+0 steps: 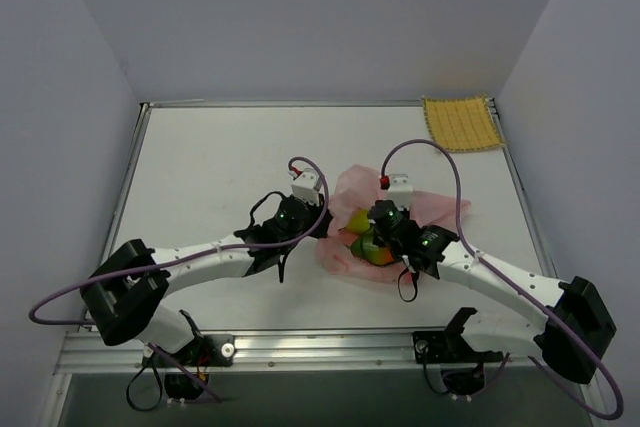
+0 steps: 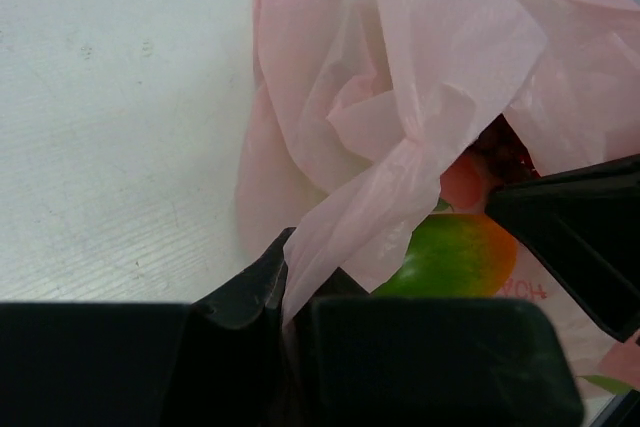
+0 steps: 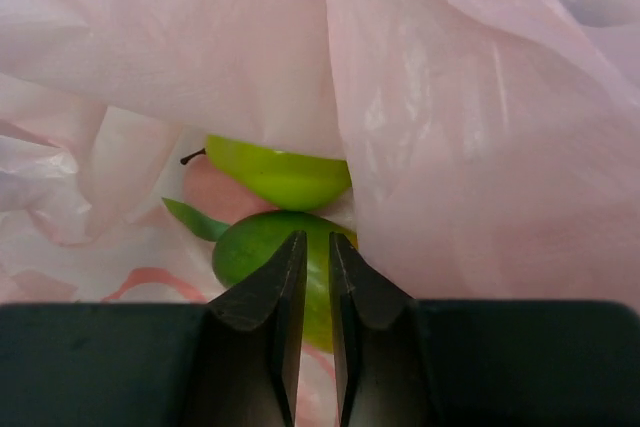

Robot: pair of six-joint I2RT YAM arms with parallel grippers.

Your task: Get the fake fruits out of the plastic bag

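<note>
The plastic bag (image 1: 352,187) lay crumpled just right of centre on the table (image 1: 220,167) in the top view, far bigger than anything else there. The yellow woven mat (image 1: 461,123) sat well apart in the upper right corner. My left gripper (image 2: 288,267) pinched a twisted fold of the bag's pink film at lower centre of its wrist view, holding the mouth up. My right gripper (image 3: 317,247) was inside the opening, fingers pressed almost together with only a slit between them. I could see nothing caught in that slit. Its tips sat just before a round green fruit (image 3: 250,247), and a yellow-green fruit (image 3: 280,172) lay just above that one. The left wrist view showed a green-orange mango (image 2: 450,257) at lower right, under something red-orange that I could not name. I judged two risks. The thin film could slide out of my left pinch and fall over the fruits. My right fingers, so nearly together, could only shove a glossy fruit deeper, or snag the film, unless they spread first. I counted one bag, one mat and two grippers. Of the fake fruits I could be sure of two green ones in the right wrist view, and I could not tell whether the mango was one of them.
</note>
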